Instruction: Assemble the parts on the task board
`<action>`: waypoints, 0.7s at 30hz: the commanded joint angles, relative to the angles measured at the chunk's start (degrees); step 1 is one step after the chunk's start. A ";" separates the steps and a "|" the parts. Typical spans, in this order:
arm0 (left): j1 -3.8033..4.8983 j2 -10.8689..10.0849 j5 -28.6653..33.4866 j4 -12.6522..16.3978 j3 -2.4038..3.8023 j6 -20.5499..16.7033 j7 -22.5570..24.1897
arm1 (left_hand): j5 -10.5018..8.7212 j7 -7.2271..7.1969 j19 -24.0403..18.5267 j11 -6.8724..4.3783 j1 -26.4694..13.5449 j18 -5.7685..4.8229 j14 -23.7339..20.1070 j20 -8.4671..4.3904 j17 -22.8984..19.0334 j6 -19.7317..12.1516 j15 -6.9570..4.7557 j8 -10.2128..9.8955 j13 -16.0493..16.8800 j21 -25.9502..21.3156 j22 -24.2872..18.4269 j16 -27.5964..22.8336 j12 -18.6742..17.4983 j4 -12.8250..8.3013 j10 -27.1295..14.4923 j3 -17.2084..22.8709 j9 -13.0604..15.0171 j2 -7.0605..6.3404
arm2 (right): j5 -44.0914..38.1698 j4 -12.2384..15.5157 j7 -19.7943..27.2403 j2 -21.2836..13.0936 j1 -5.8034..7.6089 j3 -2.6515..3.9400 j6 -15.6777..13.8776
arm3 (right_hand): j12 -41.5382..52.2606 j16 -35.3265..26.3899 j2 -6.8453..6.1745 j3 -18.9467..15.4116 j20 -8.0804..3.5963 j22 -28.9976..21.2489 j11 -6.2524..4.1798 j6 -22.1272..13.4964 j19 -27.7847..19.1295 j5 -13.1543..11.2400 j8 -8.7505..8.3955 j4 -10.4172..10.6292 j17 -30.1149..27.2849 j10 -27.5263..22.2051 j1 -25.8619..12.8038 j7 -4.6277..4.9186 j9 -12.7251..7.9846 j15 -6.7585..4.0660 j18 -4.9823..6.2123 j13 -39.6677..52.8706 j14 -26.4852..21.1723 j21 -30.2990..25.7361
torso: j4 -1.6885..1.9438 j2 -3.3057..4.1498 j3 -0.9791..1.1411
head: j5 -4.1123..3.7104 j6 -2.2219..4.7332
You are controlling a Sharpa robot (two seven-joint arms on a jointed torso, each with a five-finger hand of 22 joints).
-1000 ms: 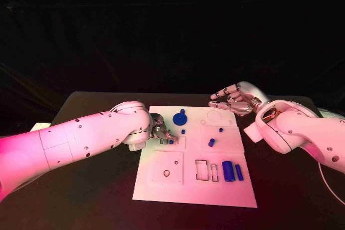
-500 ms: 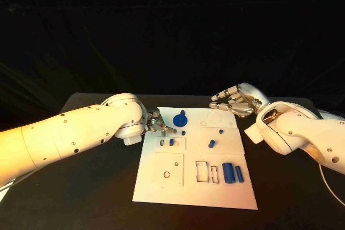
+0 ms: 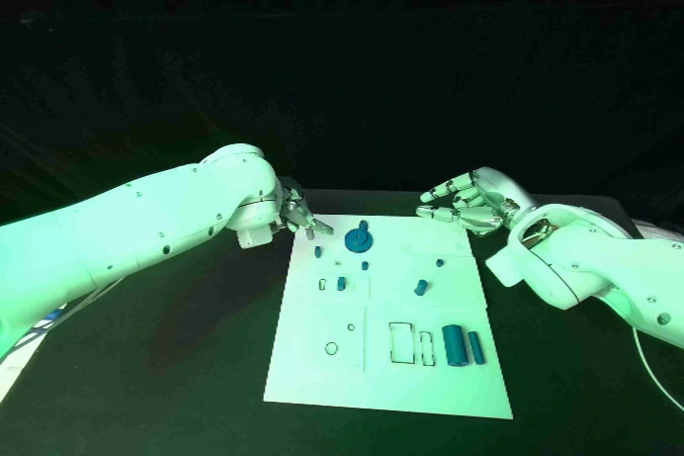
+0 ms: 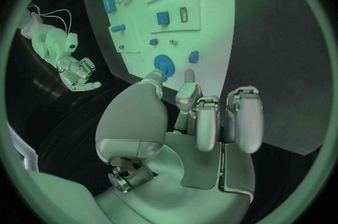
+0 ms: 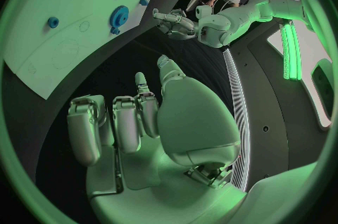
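Observation:
The white task board (image 3: 374, 377) lies in the middle of the black table. A blue gear (image 3: 358, 240) stands near its far edge, with small blue pieces (image 3: 421, 286) scattered below it and one small blue piece (image 3: 342, 283) in a slot on the left. A blue cylinder (image 3: 454, 344) and a thin blue bar (image 3: 474, 347) lie at the near right. My left hand (image 3: 299, 217) hovers off the board's far left corner, fingers loosely bent, holding nothing; the left wrist view shows the left hand (image 4: 204, 117) beside the gear (image 4: 163, 62). My right hand (image 3: 464, 204) hangs open beyond the far right corner.
Empty rectangular slots (image 3: 402, 339) and a square recessed plate (image 3: 335, 329) mark the board's near half. Black tabletop (image 3: 186, 377) surrounds the board on all sides. The right wrist view shows the left hand (image 5: 172, 20) past the board's edge (image 5: 56, 49).
My left hand has moved away from above the slot on the board's left side and drawn back to the far left corner, with the small blue piece still in the slot. The right hand has barely moved.

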 commanded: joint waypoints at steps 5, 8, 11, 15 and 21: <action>0.30 3.27 -3.86 -6.24 -0.79 6.46 2.33 | 0.18 -0.22 2.83 -0.06 1.69 0.40 6.02 0.42 15.07 2.73 0.26 0.30 0.38 0.27 8.58 0.18 0.42 0.00 0.35 -1.49 -1.08 0.70 | -0.10 -0.11 0.42 0.26 -0.04 -0.01 0.77 | -0.28 -0.33 0.35 -0.36 -0.36 10.42 -0.52 0.43 2.31 0.37 0.04 0.02 8.53 0.85 -0.19 0.07 0.07 -0.47 0.91 8.57 4.54 -0.36 | -0.06 0.09 -0.01 | 0.08 -0.02; 0.29 4.22 -4.25 -7.75 -1.17 7.62 2.69 | 0.19 -0.69 2.99 -0.43 2.06 0.33 6.02 0.21 15.07 3.99 -0.02 1.19 0.89 0.47 8.88 0.18 0.96 0.01 0.80 -2.12 -0.81 1.14 | -0.10 -0.10 0.43 0.34 -0.04 -0.01 0.80 | -0.28 -0.33 0.35 -0.36 -0.36 10.42 -0.52 0.43 2.31 0.37 0.04 0.02 8.53 0.85 -0.19 0.07 0.07 -0.47 0.91 8.57 4.54 -0.36 | -0.09 0.11 -0.01 | 0.08 -0.08; 0.26 4.88 -4.41 -8.72 -1.47 8.31 2.86 | 0.20 -0.91 3.09 -0.63 2.24 0.28 6.02 0.06 15.07 4.41 -0.19 1.61 1.22 0.62 9.08 0.18 1.29 0.03 1.08 -2.43 -0.61 1.49 | -0.10 -0.10 0.44 0.39 -0.04 -0.01 0.82 | -0.28 -0.33 0.35 -0.36 -0.36 10.42 -0.52 0.43 2.31 0.37 0.04 0.02 8.53 0.85 -0.19 0.07 0.07 -0.47 0.91 8.57 4.54 -0.36 | -0.08 0.09 -0.02 | 0.09 -0.15; 0.18 5.66 -4.53 -9.73 -1.85 8.78 3.06 | 0.18 -1.08 3.16 -0.78 2.34 0.25 6.02 -0.06 15.07 4.69 -0.32 1.96 1.44 0.71 9.22 0.18 1.52 0.05 1.28 -2.71 -0.40 1.75 | -0.11 -0.09 0.44 0.45 -0.04 -0.01 0.85 | -0.28 -0.33 0.35 -0.36 -0.36 10.42 -0.52 0.43 2.31 0.37 0.04 0.02 8.53 0.85 -0.19 0.07 0.07 -0.47 0.91 8.57 4.54 -0.36 | -0.08 0.07 0.00 | 0.13 -0.27; 0.07 6.38 -4.57 -10.66 -2.10 8.64 3.38 | 0.16 -1.18 3.20 -0.87 2.34 0.23 6.02 -0.14 15.07 4.84 -0.40 2.18 1.56 0.76 9.30 0.18 1.66 0.07 1.40 -2.92 -0.24 1.95 | -0.11 -0.09 0.45 0.54 -0.04 -0.01 0.89 | -0.28 -0.33 0.35 -0.36 -0.36 10.42 -0.52 0.43 2.31 0.37 0.04 0.02 8.53 0.85 -0.19 0.07 0.07 -0.47 0.91 8.57 4.54 -0.36 | -0.04 -0.01 0.03 | 0.09 -0.36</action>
